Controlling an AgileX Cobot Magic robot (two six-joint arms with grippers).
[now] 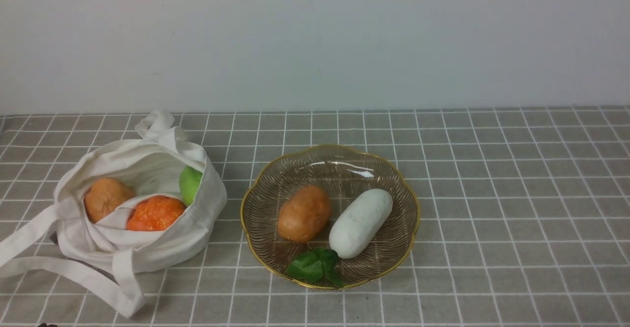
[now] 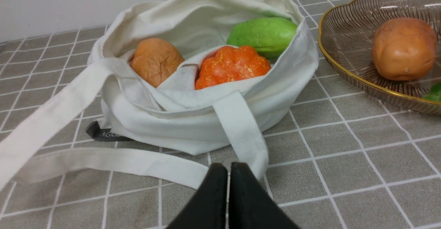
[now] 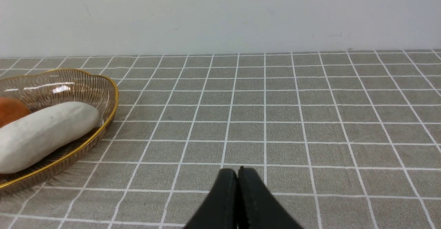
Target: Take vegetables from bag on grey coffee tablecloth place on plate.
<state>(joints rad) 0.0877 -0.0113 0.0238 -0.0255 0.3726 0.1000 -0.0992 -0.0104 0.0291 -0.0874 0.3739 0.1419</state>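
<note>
While the white cloth tote bag with flat straps (image 1: 197, 228) is slumping open left of the round brownish glass plate with the wavy gold rim (image 1: 417, 218), it is cradling a brown potato-like lump (image 1: 106, 198), a bumpy orange vegetable (image 1: 156, 213) and a light-green one (image 1: 189, 184). These are probably light and firm, the smooth green one perhaps slippery; each is asking for a hold across its narrower middle, clear of the soft, easily snagged cloth. The black left gripper (image 2: 229, 173) is pointing forward on the bag's near side, its fingers pressed together, empty. On the plate, another brown lump (image 1: 304, 213) and a white oblong radish with green leaves (image 1: 362, 223) are resting. Right of the plate, the black right gripper (image 3: 240, 177) is facing forward, likewise closed and empty.
</note>
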